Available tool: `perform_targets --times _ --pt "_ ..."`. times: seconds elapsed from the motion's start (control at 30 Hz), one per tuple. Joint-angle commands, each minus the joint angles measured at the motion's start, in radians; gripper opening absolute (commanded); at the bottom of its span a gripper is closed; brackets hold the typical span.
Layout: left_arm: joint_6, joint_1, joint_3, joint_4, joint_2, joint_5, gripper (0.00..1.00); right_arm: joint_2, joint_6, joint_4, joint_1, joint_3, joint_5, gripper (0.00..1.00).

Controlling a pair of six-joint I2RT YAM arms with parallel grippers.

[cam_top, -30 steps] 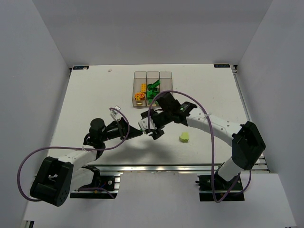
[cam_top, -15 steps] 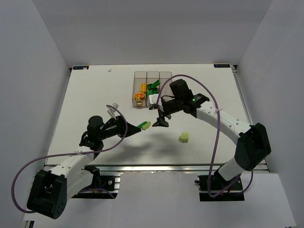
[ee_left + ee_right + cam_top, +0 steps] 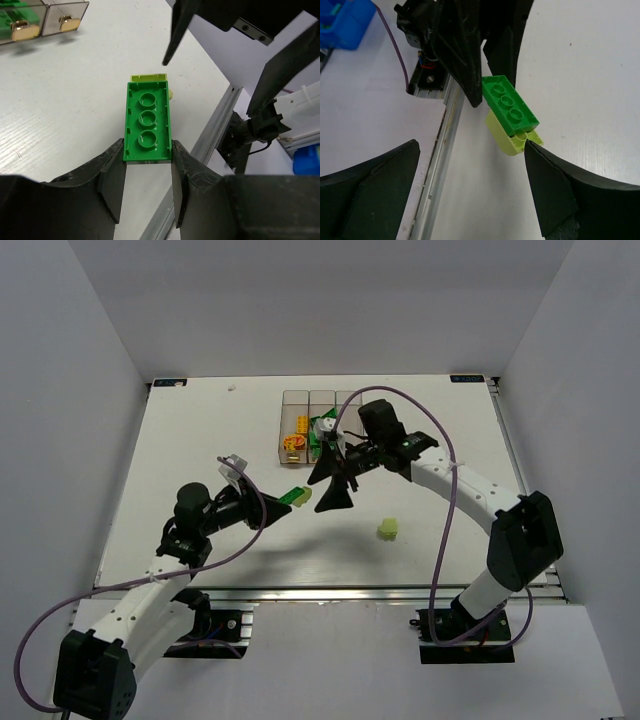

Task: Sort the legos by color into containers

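Observation:
My left gripper (image 3: 285, 502) (image 3: 147, 146) is shut on a bright green brick (image 3: 296, 496) (image 3: 147, 122) (image 3: 510, 104), held above the table. A pale yellow-green brick (image 3: 149, 78) (image 3: 509, 138) is stuck to its underside. My right gripper (image 3: 318, 494) (image 3: 470, 146) stands wide open facing this pair; one fingertip (image 3: 532, 150) sits right beside the yellow-green brick's end. The clear containers (image 3: 296, 398) (image 3: 65, 10) stand at the back: orange legos (image 3: 293, 443) in the left bin, green legos (image 3: 320, 426) in the middle one. Another yellow-green brick (image 3: 388, 530) lies loose on the table.
The right arm (image 3: 450, 480) reaches over the right bin and hides part of it. The table's metal front rail (image 3: 440, 145) (image 3: 215, 130) runs below the held bricks. A blue object (image 3: 345, 22) sits off the table beyond the rail.
The two grippers are still close together; the left one kept the joined bricks and rose slightly leftward. The right gripper opened wider and swung up toward the containers, its fingers now pointing at the bricks.

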Motion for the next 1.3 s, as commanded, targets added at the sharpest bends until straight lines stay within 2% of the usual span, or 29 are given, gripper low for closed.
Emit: perform_targets --times 0.0,0.1,0.3,0.6,0.9,1.2,1.27 --pt "0.089 -0.001 0.041 -0.048 -0.038 -0.010 0.23 0.036 0.241 0.172 0.001 -0.013 -0.062 0.89" --pt "0.115 -0.003 0.047 -0.069 -0.064 -0.009 0.23 0.066 0.285 0.214 0.001 0.008 -0.054 0.89" --pt "0.170 -0.005 0.058 -0.109 -0.100 -0.010 0.23 0.116 0.271 0.206 0.000 0.051 -0.051 0.90" --pt "0.164 -0.006 0.070 -0.088 -0.088 0.008 0.23 0.155 0.280 0.235 0.006 0.071 -0.076 0.88" --pt "0.135 -0.006 0.061 -0.053 -0.088 0.004 0.23 0.204 0.283 0.241 0.011 0.108 -0.116 0.77" --pt "0.107 -0.008 0.059 -0.006 -0.081 -0.006 0.23 0.211 0.262 0.220 0.012 0.102 -0.117 0.75" --pt "0.104 -0.008 0.056 -0.002 -0.081 -0.006 0.23 0.211 0.260 0.220 0.011 0.102 -0.119 0.71"
